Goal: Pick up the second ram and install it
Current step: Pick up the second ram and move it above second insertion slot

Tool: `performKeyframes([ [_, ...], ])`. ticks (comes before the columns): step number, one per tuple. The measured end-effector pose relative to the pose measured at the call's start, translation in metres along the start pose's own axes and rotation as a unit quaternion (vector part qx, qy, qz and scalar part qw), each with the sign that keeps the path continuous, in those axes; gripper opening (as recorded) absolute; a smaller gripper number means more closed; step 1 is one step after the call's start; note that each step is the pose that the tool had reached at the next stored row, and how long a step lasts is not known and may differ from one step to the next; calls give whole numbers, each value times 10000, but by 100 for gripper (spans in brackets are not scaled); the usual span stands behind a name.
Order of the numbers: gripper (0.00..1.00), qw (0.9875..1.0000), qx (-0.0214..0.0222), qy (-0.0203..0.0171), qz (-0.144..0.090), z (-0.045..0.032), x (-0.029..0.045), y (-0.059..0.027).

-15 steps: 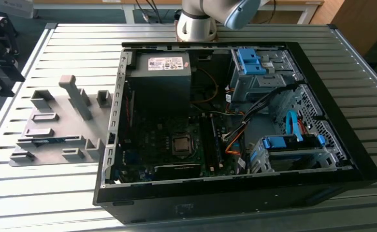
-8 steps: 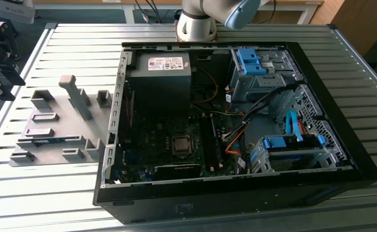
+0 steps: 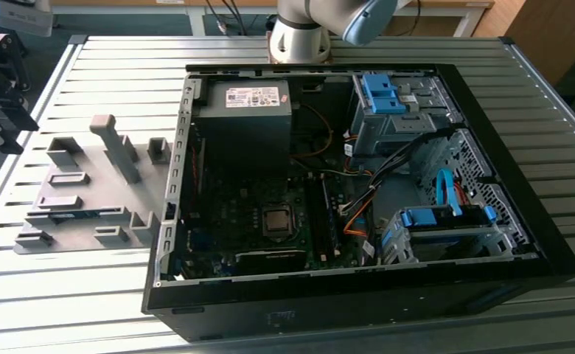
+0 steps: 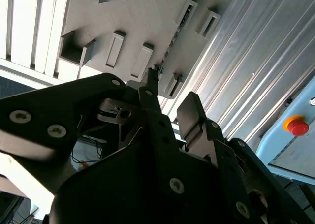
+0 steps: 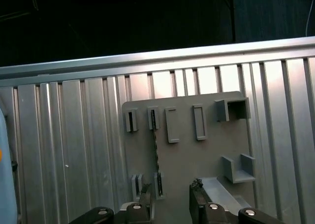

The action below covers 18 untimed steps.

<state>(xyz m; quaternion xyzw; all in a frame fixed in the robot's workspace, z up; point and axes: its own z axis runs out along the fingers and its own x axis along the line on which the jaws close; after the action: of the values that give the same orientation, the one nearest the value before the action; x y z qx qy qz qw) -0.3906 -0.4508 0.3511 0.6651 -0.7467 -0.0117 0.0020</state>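
Exterior view, setting: a slatted metal table carries an open computer case and, toward the exterior view's left, a grey holder plate.
Exterior view, task's thing: the blue-green memory stick stands on edge in the holder plate, well apart from the case.
Exterior view, target: the memory slots lie just beside the processor socket. I cannot tell whether one is already filled.
First wrist view, gripper: the gripper hangs above the plate, its fingers parted with a clear gap and nothing between them.
First wrist view, stick: the stick shows as a thin edge running between two pairs of slots, lined up closer to one finger than to the middle of the gap.
Second wrist view, gripper: the gripper is again spread and empty, with the stick beyond its tips.
Second wrist view, extra: a red button sits on a pale box off the table.
What each adds: the exterior view gives the case and slots, while the wrist views give the finger gap and the alignment.
Risk: I judge that a descent this far off-centre could land a finger on the stick's edge or a holder post and tip the stick. A crooked grip would then spoil seating in the slot.
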Motion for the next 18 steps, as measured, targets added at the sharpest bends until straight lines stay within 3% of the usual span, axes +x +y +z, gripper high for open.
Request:
performKeyframes([
  [5,43,10000,-3,-26,-12,55,4,33],
  [18,43,10000,-3,-27,-14,240,9,55],
])
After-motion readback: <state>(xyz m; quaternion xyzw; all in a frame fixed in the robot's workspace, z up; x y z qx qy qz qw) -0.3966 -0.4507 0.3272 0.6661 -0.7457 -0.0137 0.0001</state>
